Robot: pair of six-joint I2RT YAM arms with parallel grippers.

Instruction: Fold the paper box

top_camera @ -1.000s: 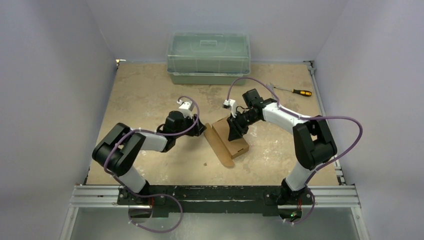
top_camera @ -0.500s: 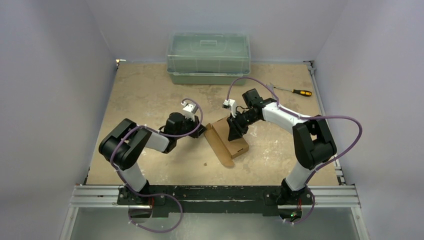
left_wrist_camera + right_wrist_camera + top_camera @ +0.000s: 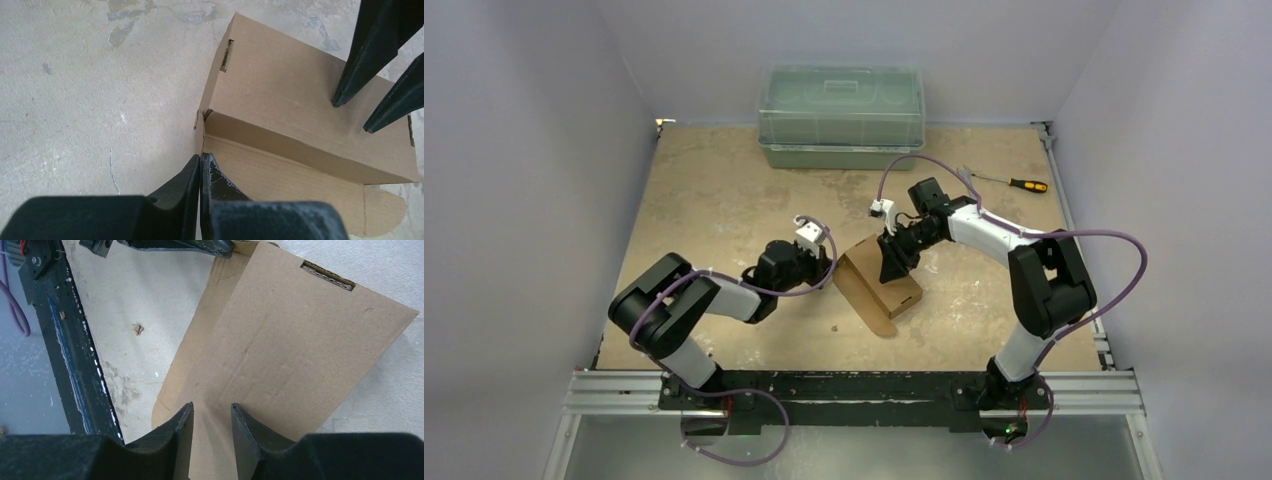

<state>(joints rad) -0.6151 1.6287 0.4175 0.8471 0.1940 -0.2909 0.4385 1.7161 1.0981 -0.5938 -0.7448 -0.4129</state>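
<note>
Left gripper (image 3: 200,159) pressed together, no gap between the fingers, tips right at the near corner of the paper box (image 3: 879,285), by a small end flap. Can't tell if any cardboard is caught between them. Top view: this gripper sits at the box's 9 o'clock side, arm reaching in low from 8 o'clock.

Right gripper (image 3: 210,410) spread, nothing between the fingers. Both tips are down on the box's top panel, arm coming in from 1 o'clock.

Box: brown cardboard, partly formed oblong carton, lying on the table (image 3: 714,190) just off centre toward 5 o'clock. Top panel closed over. One long flap with a rounded end lies flat on the table along the side facing 7 o'clock. Slot cuts visible near the top panel's edges.

Green translucent bin (image 3: 841,115) with lid on at 12 o'clock, against the far edge. Screwdriver (image 3: 1014,183) at 2 o'clock from the box, well apart.
</note>
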